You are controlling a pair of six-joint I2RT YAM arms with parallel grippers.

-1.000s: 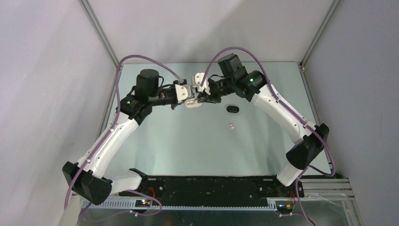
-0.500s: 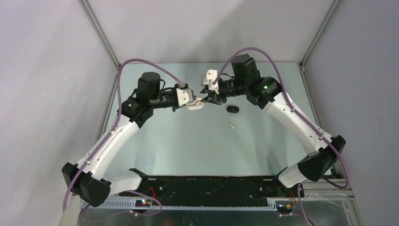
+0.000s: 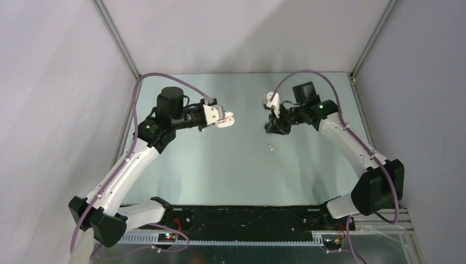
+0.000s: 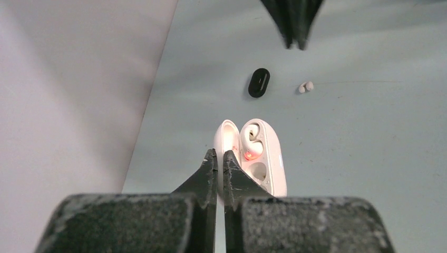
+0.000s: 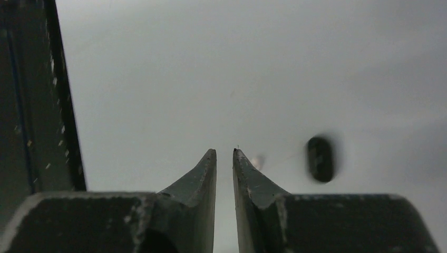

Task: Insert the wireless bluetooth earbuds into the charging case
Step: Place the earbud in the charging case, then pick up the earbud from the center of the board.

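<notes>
We log: left gripper [image 4: 217,158] pinches the open white charging case [image 4: 266,158] (one seated earbud [image 4: 252,139] inside) | right gripper [image 5: 225,154] slightly parted, empty | loose white earbud [image 4: 305,87] on table [image 3: 220,176] near black case [image 4: 259,83].

Blur smeared the black oval plastic case [image 5: 320,159] and a small pale speck [image 5: 258,161] past the right tool [image 5: 225,153]. From above, that tool covered the case. The left tool [image 4: 217,154] hid the near end of the open white glossy charging case [image 4: 266,147].
</notes>
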